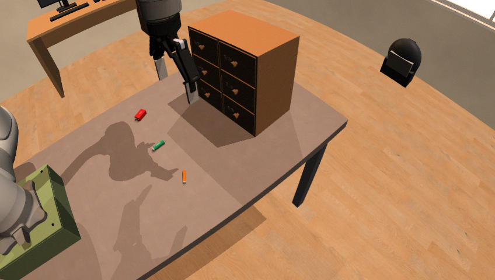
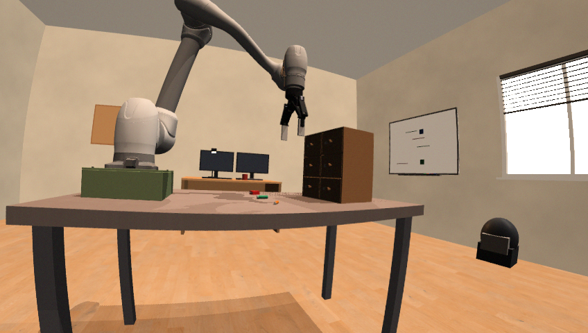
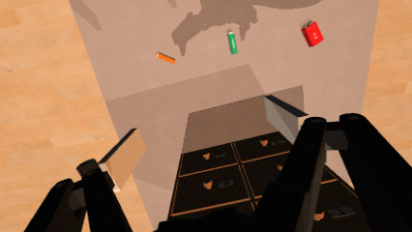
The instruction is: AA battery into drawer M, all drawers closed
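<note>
A green battery (image 1: 158, 145) (image 2: 262, 197) (image 3: 232, 43) lies on the table. A thinner orange battery (image 1: 184, 176) (image 2: 276, 202) (image 3: 165, 58) lies nearer the table's long edge. A red block battery (image 1: 140, 114) (image 2: 254, 192) (image 3: 312, 34) lies on the other side of the green one. The brown chest (image 1: 274, 83) (image 2: 357, 164) stands upright; its black drawers, in two columns of three, look pushed in. The letters on their labels are too small to read. My gripper (image 1: 177, 90) (image 2: 292, 137) (image 3: 202, 123) is open and empty, pointing down, high above the table in front of the chest.
The arm's green base box (image 1: 72, 221) (image 2: 123, 183) stands at the other end of the table (image 1: 215, 170) (image 2: 214, 220). A desk (image 1: 86, 20) (image 2: 231, 185) with monitors is beyond the table. A black rounded object (image 1: 404, 57) (image 2: 499, 235) is on the floor past the chest.
</note>
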You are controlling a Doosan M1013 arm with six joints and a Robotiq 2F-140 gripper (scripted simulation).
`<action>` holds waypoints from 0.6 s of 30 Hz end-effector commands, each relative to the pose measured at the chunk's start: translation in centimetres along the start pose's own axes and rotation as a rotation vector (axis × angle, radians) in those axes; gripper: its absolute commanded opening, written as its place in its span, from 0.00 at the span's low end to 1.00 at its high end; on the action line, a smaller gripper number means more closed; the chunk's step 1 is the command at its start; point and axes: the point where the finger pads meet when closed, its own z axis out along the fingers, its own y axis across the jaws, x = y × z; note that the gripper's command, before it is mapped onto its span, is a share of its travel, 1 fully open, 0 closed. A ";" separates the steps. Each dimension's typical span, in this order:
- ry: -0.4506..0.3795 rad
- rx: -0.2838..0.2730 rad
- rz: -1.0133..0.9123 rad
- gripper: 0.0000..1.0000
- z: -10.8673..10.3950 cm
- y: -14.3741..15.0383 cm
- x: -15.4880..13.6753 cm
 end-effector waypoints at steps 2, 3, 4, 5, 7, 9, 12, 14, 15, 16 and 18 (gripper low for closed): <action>0.001 0.002 -0.007 1.00 0.0 0.1 -0.2; 0.001 0.002 -0.013 1.00 -0.1 0.1 -0.2; 0.001 0.002 -0.021 1.00 -0.1 0.1 -0.2; 0.001 0.002 -0.033 1.00 -0.1 0.1 -0.2; 0.002 0.002 -0.070 1.00 -0.1 0.1 -0.1; 0.002 0.002 -0.126 1.00 -0.1 0.0 0.0; 0.002 0.002 -0.161 1.00 -0.1 0.0 0.1; 0.002 0.002 -0.249 1.00 -0.2 -0.2 0.2; 0.002 0.002 -0.301 1.00 -0.2 -0.2 0.3; 0.002 0.002 -0.358 1.00 -0.3 -0.3 0.4; 0.002 0.002 -0.487 1.00 -0.3 -0.4 0.7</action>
